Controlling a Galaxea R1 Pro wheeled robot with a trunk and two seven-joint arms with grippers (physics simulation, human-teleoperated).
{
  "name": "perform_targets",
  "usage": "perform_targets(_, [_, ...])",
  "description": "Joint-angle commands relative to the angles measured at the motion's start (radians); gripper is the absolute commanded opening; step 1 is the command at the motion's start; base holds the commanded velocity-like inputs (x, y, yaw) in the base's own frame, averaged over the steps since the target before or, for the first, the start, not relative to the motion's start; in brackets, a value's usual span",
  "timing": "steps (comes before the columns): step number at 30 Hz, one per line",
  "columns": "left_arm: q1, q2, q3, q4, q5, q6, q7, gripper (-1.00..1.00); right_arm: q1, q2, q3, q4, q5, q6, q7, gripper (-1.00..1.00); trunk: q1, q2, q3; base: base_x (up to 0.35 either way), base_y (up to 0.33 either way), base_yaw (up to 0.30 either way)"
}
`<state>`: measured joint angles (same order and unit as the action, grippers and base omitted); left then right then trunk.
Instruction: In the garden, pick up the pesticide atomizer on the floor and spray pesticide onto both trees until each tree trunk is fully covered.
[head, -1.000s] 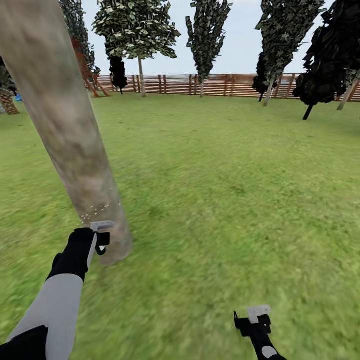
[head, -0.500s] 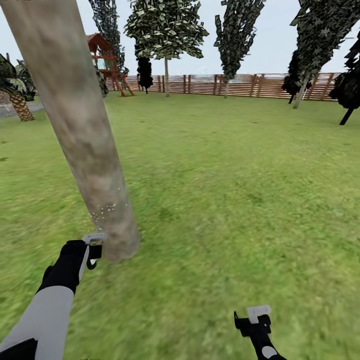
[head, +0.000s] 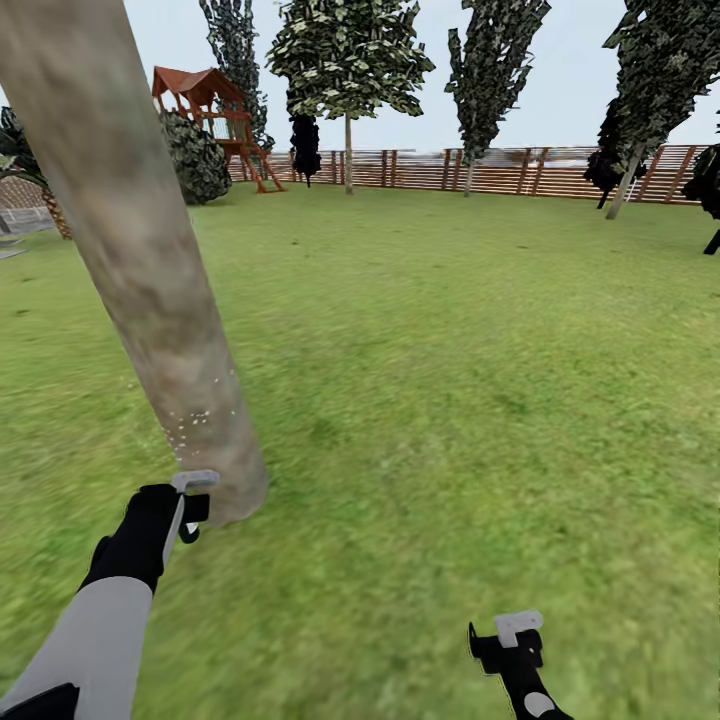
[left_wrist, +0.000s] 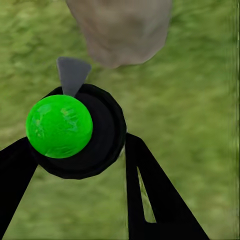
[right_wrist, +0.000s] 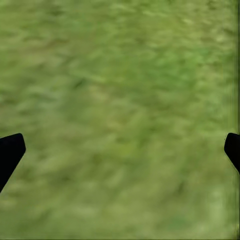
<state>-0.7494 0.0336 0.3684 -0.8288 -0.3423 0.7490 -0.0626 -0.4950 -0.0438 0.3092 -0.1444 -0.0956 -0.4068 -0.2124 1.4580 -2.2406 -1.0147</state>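
Left end effector (head: 190, 500) grips the atomizer (left_wrist: 75, 131) beside one trunk (head: 140, 260).
The atomizer is a black disc with a green ball and grey nozzle aimed at the mottled trunk base, flecked white. Right end effector (right_wrist: 120, 150) hangs wide open, empty, over grass (head: 450, 380).

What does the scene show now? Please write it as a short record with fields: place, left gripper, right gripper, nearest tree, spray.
place: grass lawn with a wooden slat fence behind
left gripper: shut on the pesticide atomizer, beside the trunk base
right gripper: open, holds nothing, over grass
nearest tree: tree trunk, thick, grey-beige, close in front
spray: small white specks low on the trunk
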Motion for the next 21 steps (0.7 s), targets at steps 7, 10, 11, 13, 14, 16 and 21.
perform_targets(7, [0.003, 0.01, 0.01, 0.0, -0.011, 0.002, -0.003, -1.0, 0.0, 0.0, 0.008, -0.001, -0.01, -0.003, -0.002, 1.0, 0.0, 0.0, -0.001, 0.193, -0.208, 0.0])
perform_targets(10, [0.01, 0.013, 0.012, 0.005, -0.013, 0.001, -0.001, -1.0, 0.0, 0.001, 0.008, -0.001, -0.01, -0.003, -0.002, 1.0, 0.0, 0.0, -0.001, 0.043, -0.035, 0.102])
perform_targets(11, [0.023, 0.013, 0.012, 0.011, -0.013, -0.002, -0.001, -1.0, 0.0, 0.001, 0.008, -0.001, -0.01, -0.003, -0.002, 1.0, 0.0, 0.0, -0.001, 0.013, -0.011, 0.218])
perform_targets(13, [0.048, 0.014, 0.013, 0.025, -0.011, -0.052, 0.0, -1.0, 0.0, 0.001, 0.009, -0.001, -0.01, -0.003, -0.002, 1.0, 0.0, 0.0, -0.001, 0.003, -0.003, 0.262])
perform_targets(14, [0.053, 0.015, 0.014, 0.03, -0.012, -0.064, 0.0, -1.0, 0.0, 0.001, 0.009, -0.001, -0.01, -0.003, -0.002, 1.0, 0.0, 0.0, -0.001, 0.001, -0.001, 0.27])
perform_targets(16, [0.065, 0.019, 0.015, 0.037, -0.012, -0.078, 0.0, -1.0, 0.0, 0.001, 0.009, -0.001, -0.01, -0.003, -0.002, 1.0, 0.0, 0.0, -0.001, 0.001, -0.001, 0.274])
perform_targets(21, [0.081, 0.028, 0.013, 0.048, -0.013, -0.09, 0.0, -1.0, 0.0, 0.001, 0.01, -0.001, -0.01, -0.003, -0.002, 1.0, 0.0, 0.0, -0.001, 0.0, 0.0, 0.27])
